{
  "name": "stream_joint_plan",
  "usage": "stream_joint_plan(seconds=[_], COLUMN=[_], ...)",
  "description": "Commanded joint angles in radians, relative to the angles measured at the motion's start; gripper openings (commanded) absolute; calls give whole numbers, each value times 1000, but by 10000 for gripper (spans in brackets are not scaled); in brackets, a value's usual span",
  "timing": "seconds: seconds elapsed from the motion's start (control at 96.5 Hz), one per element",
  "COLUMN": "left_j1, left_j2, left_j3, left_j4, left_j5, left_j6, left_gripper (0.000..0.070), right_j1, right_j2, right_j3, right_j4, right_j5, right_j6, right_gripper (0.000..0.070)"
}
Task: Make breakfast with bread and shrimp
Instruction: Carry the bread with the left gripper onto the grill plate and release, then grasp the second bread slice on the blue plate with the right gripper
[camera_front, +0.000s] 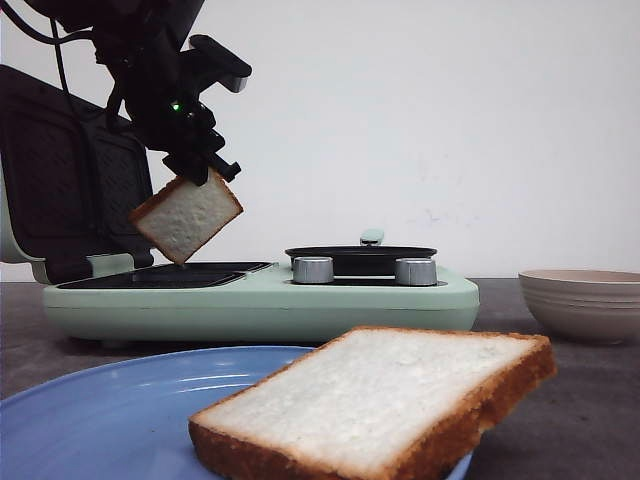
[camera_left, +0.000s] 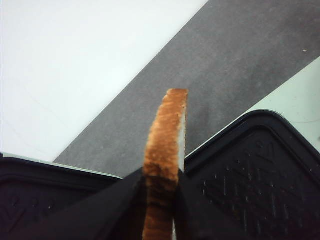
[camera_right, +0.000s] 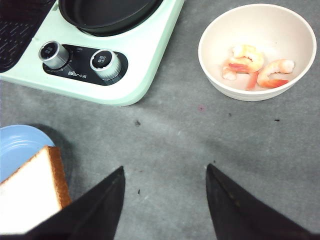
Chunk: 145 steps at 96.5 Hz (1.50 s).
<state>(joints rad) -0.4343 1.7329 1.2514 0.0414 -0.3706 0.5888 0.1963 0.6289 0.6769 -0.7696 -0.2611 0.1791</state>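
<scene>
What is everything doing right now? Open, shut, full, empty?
Mint-green sandwich maker: lid open, black plate bare.
Held white bread slice: hanging tilted over that plate.
Left gripper: jaws shut on the slice.
Right gripper: jaws open, empty.
Other white bread slice: flat on blue plate.
Beige bowl: holds pink-orange shrimp.

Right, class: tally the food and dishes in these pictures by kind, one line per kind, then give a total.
Bread slices: 2 (one held by the left gripper at, one on the plate)
Shrimp: 3
Blue plate: 1
Beige bowl: 1
Total: 7
</scene>
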Motion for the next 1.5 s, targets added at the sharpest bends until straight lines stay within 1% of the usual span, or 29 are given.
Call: stream_joint_plan(seconds=[0.0,0.155,0.414,0.508,0.622,0.715,0.746,0.829,0.953,1.15,1.212,1.326,1.337,1.492], left_j1=[0,5,1,0,-2,-6,-6,-11,-12,-19,-19,-19,-19,-19], left_j2=[28,49,54,54,54,54,54,54,54,54,54,54,54,54], left_j3=[21,21,21,21,21,21,21,21,21,21,21,21,21,21], left_j4=[13,10,-1,-19,-50,-72,-79,-91,-101,-101,-101,-101,-100,-88], left_j5=[-3,-3,1,3,6,7,8,13,60,96,129,194,212,246], left_j6=[10,23,21,21,21,21,20,11,-3,-27,-37,-55,-68,-132], left_gripper=[9,9,13,59,199,276,286,285,285,286,288,360,361,361], right_j1=[3,3,3,3,3,3,3,3,3,3,3,3,3,3], right_j2=[3,3,3,3,3,3,3,3,3,3,3,3,3,3], right_j3=[11,11,11,11,11,11,11,11,11,11,11,11,11,11], right_j4=[6,5,6,6,6,6,6,6,6,6,6,6,6,6], right_j5=[0,1,1,1,1,1,1,1,1,1,1,1,1,1], right_j6=[-14,-23,-23,-26,-30,-31,-31,-31,-31,-31,-31,-30,-30,-30], right_gripper=[310,310,310,310,310,310,310,310,310,310,310,310,310,310])
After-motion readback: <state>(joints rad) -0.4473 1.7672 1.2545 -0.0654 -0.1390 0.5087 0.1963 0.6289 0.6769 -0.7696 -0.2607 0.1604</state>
